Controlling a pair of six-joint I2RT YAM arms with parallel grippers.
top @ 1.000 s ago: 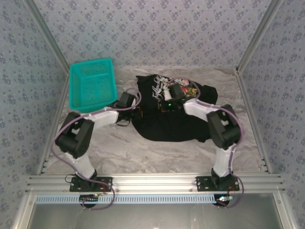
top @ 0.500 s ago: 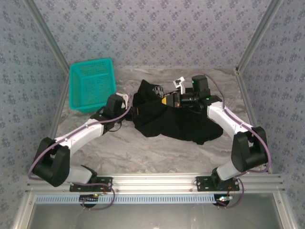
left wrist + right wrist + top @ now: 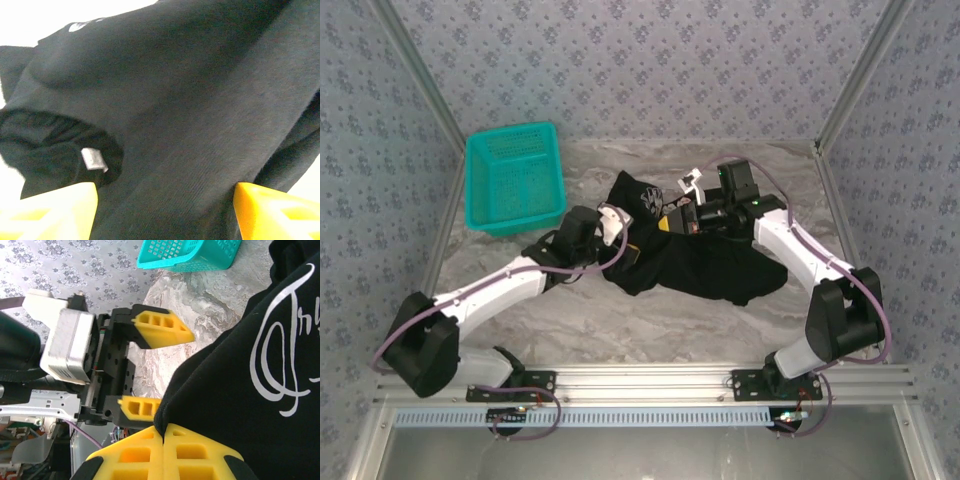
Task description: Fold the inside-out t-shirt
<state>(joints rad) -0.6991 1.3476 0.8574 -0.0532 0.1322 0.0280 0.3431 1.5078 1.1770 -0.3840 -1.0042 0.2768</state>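
Observation:
The inside-out t-shirt [image 3: 715, 265] lies bunched in a black heap in the middle of the table, white lettering [image 3: 280, 365] showing. My right gripper [image 3: 164, 432] is shut on a folded edge of the shirt and holds it up off the table [image 3: 672, 222]. My left gripper [image 3: 628, 243] sits at the shirt's left edge with its jaws open. In the left wrist view its yellow fingers [image 3: 50, 210] stand far apart with black cloth [image 3: 175, 110] and a small white label [image 3: 94, 159] in front of them. In the right wrist view the left gripper [image 3: 150, 369] faces the raised edge.
A teal mesh basket [image 3: 513, 178] stands at the back left, close to the left arm's wrist. The marbled table [image 3: 620, 320] shows bare in front of the shirt. Patterned walls and metal frame posts close in the sides.
My left gripper has opened and let go of the cloth, and has shifted right along the shirt's left edge. The right gripper stays shut, holding the raised edge.

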